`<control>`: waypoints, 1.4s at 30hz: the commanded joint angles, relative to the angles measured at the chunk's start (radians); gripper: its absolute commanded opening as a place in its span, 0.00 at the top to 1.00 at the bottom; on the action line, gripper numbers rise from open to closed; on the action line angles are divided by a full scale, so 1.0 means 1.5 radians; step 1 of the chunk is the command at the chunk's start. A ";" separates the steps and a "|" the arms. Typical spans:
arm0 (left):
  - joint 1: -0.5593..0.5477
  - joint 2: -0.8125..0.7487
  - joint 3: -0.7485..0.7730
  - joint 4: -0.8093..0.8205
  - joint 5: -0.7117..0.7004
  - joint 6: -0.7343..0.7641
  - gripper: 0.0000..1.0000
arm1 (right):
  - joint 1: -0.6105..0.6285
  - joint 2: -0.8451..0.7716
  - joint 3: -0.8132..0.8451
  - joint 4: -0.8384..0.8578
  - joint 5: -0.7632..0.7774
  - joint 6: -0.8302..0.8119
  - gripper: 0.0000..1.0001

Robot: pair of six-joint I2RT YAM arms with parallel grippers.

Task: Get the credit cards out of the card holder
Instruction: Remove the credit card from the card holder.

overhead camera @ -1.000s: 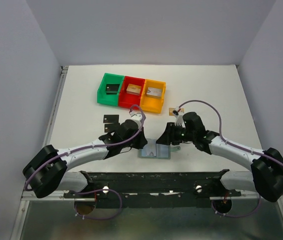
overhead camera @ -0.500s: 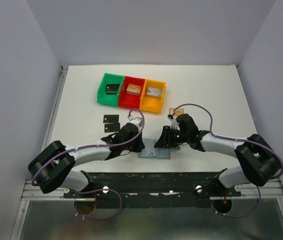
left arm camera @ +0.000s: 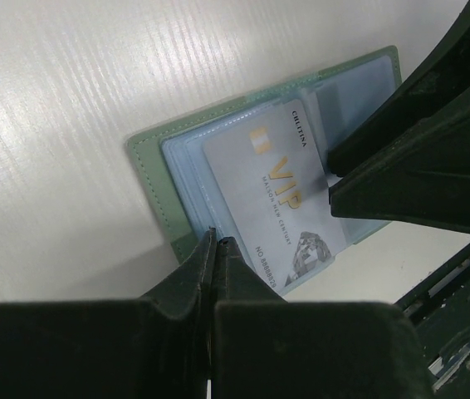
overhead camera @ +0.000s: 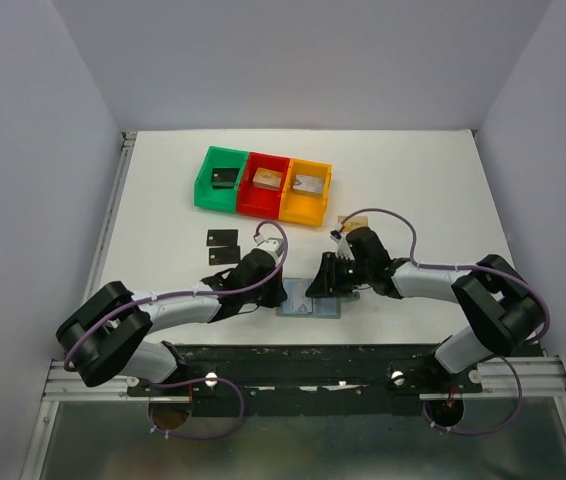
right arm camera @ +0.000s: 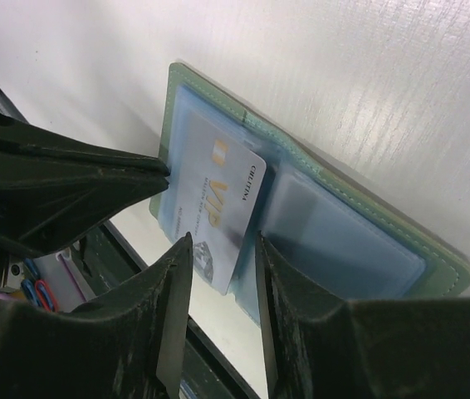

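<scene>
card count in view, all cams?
7: upper black card and lower black card, left of the left arm; tan card by the orange bin; silver VIP card in the card holder; black card in the green bin; tan card in the red bin; silver card in the orange bin. More may be hidden.

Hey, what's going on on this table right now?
An open card holder lies at the near edge of the table, with both robot grippers on it. The left gripper is shut, its tips down at the holder's edge. The right gripper is open, its fingers either side of a silver card sticking out of a pocket. Two black cards lie out on the table.
</scene>
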 commanded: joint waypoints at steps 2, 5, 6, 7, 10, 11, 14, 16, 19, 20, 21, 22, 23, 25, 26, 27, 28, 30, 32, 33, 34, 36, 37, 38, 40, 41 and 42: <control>0.002 -0.002 -0.006 0.011 -0.008 -0.001 0.99 | 0.006 0.026 0.011 0.040 -0.023 0.014 0.57; 0.002 0.002 -0.008 0.010 -0.008 -0.003 1.00 | 0.006 0.037 0.011 0.044 -0.028 0.017 0.57; 0.002 0.002 -0.009 0.010 -0.008 -0.004 1.00 | 0.005 0.039 0.011 0.045 -0.029 0.017 0.57; 0.002 0.003 -0.011 0.010 -0.008 -0.004 1.00 | 0.006 0.040 0.008 0.045 -0.028 0.019 0.58; 0.002 0.006 -0.013 0.012 -0.007 -0.006 1.00 | 0.007 0.040 0.004 0.049 -0.027 0.020 0.58; 0.002 0.006 -0.013 0.013 -0.008 -0.006 1.00 | 0.006 0.040 0.001 0.054 -0.028 0.022 0.59; 0.002 0.013 -0.014 0.014 -0.007 -0.008 1.00 | 0.006 0.041 -0.011 0.084 -0.038 0.034 0.61; 0.002 0.014 -0.016 0.016 -0.007 -0.010 1.00 | 0.006 0.045 -0.020 0.110 -0.051 0.047 0.61; 0.002 0.017 -0.022 0.021 -0.008 -0.013 1.00 | 0.006 0.052 -0.032 0.145 -0.067 0.060 0.61; 0.002 0.017 -0.023 0.022 -0.008 -0.014 1.00 | 0.006 0.055 -0.037 0.159 -0.073 0.064 0.61; 0.002 0.017 -0.025 0.022 -0.007 -0.015 1.00 | 0.006 0.057 -0.038 0.169 -0.076 0.068 0.61; 0.002 0.020 -0.025 0.022 -0.008 -0.015 1.00 | 0.006 0.060 -0.040 0.171 -0.079 0.069 0.61; 0.002 0.020 -0.027 0.023 -0.007 -0.016 1.00 | 0.006 0.062 -0.040 0.175 -0.080 0.071 0.61; 0.002 0.020 -0.029 0.024 -0.024 -0.018 1.00 | 0.006 0.065 -0.042 0.175 -0.080 0.073 0.61; 0.002 0.018 -0.030 0.025 -0.024 -0.019 1.00 | 0.006 0.066 -0.041 0.173 -0.078 0.071 0.61; 0.002 0.018 -0.032 0.025 -0.025 -0.020 1.00 | 0.006 0.066 -0.043 0.171 -0.075 0.071 0.61; 0.002 0.017 -0.034 0.025 -0.025 -0.020 1.00 | 0.006 0.068 -0.044 0.168 -0.072 0.070 0.61; 0.002 0.014 -0.035 0.026 -0.028 -0.021 1.00 | 0.006 0.068 -0.049 0.172 -0.071 0.071 0.61; 0.002 0.012 -0.036 0.025 -0.029 -0.020 1.00 | 0.006 0.070 -0.054 0.189 -0.073 0.079 0.62; 0.002 0.013 -0.036 0.025 -0.029 -0.020 1.00 | 0.006 0.073 -0.058 0.201 -0.076 0.084 0.64; 0.002 0.014 -0.037 0.025 -0.029 -0.021 1.00 | 0.005 0.075 -0.061 0.215 -0.082 0.090 0.65; 0.002 0.016 -0.038 0.027 -0.029 -0.022 1.00 | 0.005 0.080 -0.070 0.244 -0.089 0.101 0.66; 0.002 0.016 -0.039 0.028 -0.029 -0.023 1.00 | 0.006 0.082 -0.073 0.260 -0.092 0.108 0.67; 0.002 0.015 -0.040 0.029 -0.030 -0.023 1.00 | 0.006 0.084 -0.079 0.275 -0.095 0.114 0.67; 0.002 0.015 -0.044 0.029 -0.031 -0.024 1.00 | 0.006 0.088 -0.082 0.294 -0.100 0.122 0.67; 0.002 0.015 -0.044 0.028 -0.032 -0.026 1.00 | 0.006 0.090 -0.085 0.304 -0.102 0.124 0.67; 0.002 0.014 -0.045 0.028 -0.032 -0.026 1.00 | 0.006 0.092 -0.087 0.313 -0.104 0.129 0.66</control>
